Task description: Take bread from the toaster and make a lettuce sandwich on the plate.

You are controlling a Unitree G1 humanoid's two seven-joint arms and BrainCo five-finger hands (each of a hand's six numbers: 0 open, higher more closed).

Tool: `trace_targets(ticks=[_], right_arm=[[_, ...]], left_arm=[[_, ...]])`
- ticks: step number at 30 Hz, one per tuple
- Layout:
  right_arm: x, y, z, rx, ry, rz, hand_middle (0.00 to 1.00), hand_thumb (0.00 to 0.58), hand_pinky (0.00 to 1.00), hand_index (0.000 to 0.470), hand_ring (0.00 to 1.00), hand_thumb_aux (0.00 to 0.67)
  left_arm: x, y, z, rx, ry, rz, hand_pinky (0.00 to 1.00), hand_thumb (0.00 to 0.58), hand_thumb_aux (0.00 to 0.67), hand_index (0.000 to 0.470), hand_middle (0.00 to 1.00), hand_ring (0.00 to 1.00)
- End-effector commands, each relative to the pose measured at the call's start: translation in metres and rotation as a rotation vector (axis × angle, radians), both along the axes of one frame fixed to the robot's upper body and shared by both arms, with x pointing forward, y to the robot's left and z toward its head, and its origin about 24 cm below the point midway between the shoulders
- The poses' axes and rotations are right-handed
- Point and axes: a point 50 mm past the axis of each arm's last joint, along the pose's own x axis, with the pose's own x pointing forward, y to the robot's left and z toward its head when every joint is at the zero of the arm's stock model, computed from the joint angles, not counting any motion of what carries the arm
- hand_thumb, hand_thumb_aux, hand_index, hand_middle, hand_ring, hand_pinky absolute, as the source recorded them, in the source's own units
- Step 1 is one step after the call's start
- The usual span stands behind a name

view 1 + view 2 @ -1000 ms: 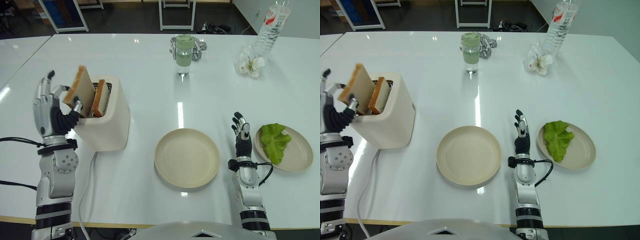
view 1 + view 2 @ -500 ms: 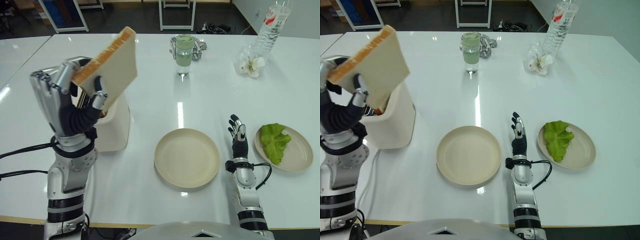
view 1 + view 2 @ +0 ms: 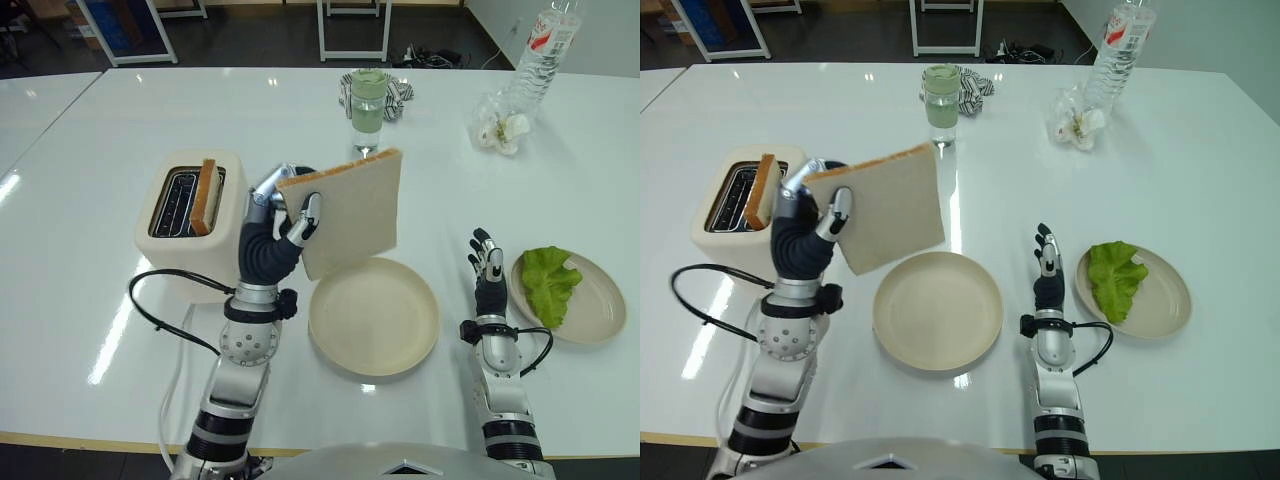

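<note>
**Desk:** What does your left hand have?

**Operator:** My left hand [image 3: 272,235] is closed on a large pale square slice of bread [image 3: 352,212] with a brown crust along its top. The fingers pinch its left edge. The slice stands nearly upright to the right of the hand, clear of the table.

**Desk:** Where is that against the plate?

**Operator:** The round empty cream plate [image 3: 373,316] lies just right of the hand and lower down. The slice's bottom edge hangs over the plate's far left rim. I cannot tell whether the two touch.

**Desk:** And the toaster?

**Operator:** The cream boxy toaster [image 3: 190,240] sits just left of my left hand. A second browned slice [image 3: 207,194] stands in the slot nearer the hand. Its white cable [image 3: 133,293] runs down the white table [image 3: 120,110] beside my left forearm.

**Desk:** Right hand?

**Operator:** My right hand [image 3: 487,275] grips nothing, and its fingers are straight and point up. It stands between two plates. The empty one is to its left, and just to its right a second cream plate [image 3: 603,315] carries a green crinkled lettuce leaf [image 3: 548,283].

**Desk:** Anything beyond?

**Operator:** Far ahead of both hands there is a glass jar with a green lid [image 3: 367,105], with a striped cloth [image 3: 402,95] behind it. Further right, a crumpled clear plastic bag [image 3: 500,128] lies beside a clear plastic bottle [image 3: 545,42].
</note>
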Motion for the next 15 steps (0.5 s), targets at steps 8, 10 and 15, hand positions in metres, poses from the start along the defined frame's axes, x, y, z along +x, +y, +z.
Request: trace_targets(ticks=[8, 10, 15], right_arm=[[0.001, -0.007, 0.002, 0.008, -0.001, -0.029, 0.0, 0.0, 0.0, 0.0, 0.0, 0.0], [0.001, -0.008, 0.002, 0.006, -0.001, -0.033, 0.0, 0.0, 0.0, 0.0, 0.0, 0.0], [0.0, -0.008, 0.003, 0.007, -0.001, -0.04, 0.0, 0.0, 0.0, 0.0, 0.0, 0.0]], left_arm=[[-0.007, -0.038, -0.09, -0.061, 0.514, -0.196, 1.0, 0.58, 0.67, 0.47, 1.0, 1.0], [-0.012, -0.042, -0.094, 0.011, 0.516, -0.197, 1.0, 0.58, 0.67, 0.47, 1.0, 1.0], [-0.018, -0.042, -0.11, 0.122, 0.585, -0.199, 1.0, 0.58, 0.67, 0.47, 1.0, 1.0]])
